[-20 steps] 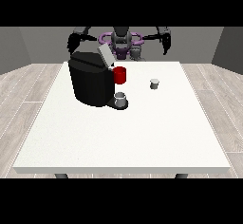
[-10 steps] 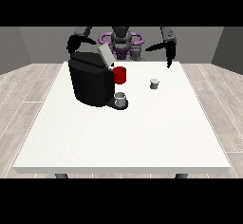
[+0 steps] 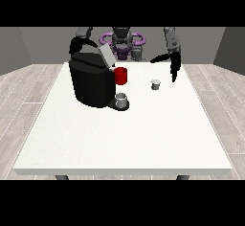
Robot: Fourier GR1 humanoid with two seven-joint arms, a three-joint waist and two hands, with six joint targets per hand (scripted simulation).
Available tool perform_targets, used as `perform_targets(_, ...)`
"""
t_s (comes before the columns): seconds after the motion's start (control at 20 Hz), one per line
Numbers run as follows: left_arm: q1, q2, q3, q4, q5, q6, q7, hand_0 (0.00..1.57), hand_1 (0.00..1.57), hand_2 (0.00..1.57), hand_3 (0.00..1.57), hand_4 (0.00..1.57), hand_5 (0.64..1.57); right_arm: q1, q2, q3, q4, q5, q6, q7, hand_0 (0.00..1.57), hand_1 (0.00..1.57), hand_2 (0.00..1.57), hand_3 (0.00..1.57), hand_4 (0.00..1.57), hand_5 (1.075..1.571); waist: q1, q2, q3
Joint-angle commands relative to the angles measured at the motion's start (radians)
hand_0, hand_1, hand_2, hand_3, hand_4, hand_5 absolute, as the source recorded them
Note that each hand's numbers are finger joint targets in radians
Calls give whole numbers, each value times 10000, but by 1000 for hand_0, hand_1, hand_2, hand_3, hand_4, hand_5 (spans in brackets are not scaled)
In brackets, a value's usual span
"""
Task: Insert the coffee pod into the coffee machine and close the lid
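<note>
A small grey coffee pod (image 3: 155, 84) stands on the white table (image 3: 124, 134), right of the machine. The black coffee machine (image 3: 92, 80) sits at the table's back left, its grey lid (image 3: 106, 56) tilted up and open. The hand at the view's right (image 3: 172, 67) hangs above and to the right of the pod, apart from it, fingers pointing down and thumb stretched out to the left; it holds nothing. The hand at the view's left (image 3: 75, 46) is behind the machine's top, only its fingertips hidden.
A red part (image 3: 121, 75) sticks out on the machine's front, and a grey cup (image 3: 122, 99) stands on the machine's drip base below it. The robot's torso (image 3: 122, 43) is behind the table's far edge.
The hand at the view's right has come down and forward over the table, closer to the pod. The hand at the view's left has sunk a little, and the machine has stayed put.
</note>
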Motion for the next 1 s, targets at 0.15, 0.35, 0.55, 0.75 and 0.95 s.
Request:
perform_targets(0.15, -912, 161, -324, 1261, -691, -98, 93, 0, 0, 0, 0, 0, 1571, -962, -33, -299, 691, 109, -426, 411, 0, 0, 0, 0, 397, 1571, 143, 432, 1)
perform_targets(0.35, -961, -143, -824, 1605, -1438, 321, 303, 0, 0, 198, 0, 0, 1571, -1021, -313, -460, 959, 47, -260, 924, 0, 0, 0, 0, 371, 1571, 154, 73, 2)
perform_targets(0.55, -1419, -247, -1005, 1796, -1918, 587, 383, 223, 223, 529, 222, 0, 1571, -1215, -322, -772, 2079, 95, -281, -128, 0, 0, 0, 0, 423, 1571, 328, 205, 4)
perform_targets(0.75, -1368, -202, -992, 2657, -2331, 930, 309, 807, 807, 847, 501, 0, 1571, -1001, 105, -236, 1730, 403, -668, 394, 0, 0, 0, 0, 410, 1571, 192, 72, 2)
perform_targets(0.95, -1400, 242, -996, 3442, -2887, 1342, -721, 634, 634, 756, 487, 0, 1571, -1190, -474, -347, 1280, 259, -48, 628, 0, 0, 0, 0, 427, 1571, -237, 510, -1)
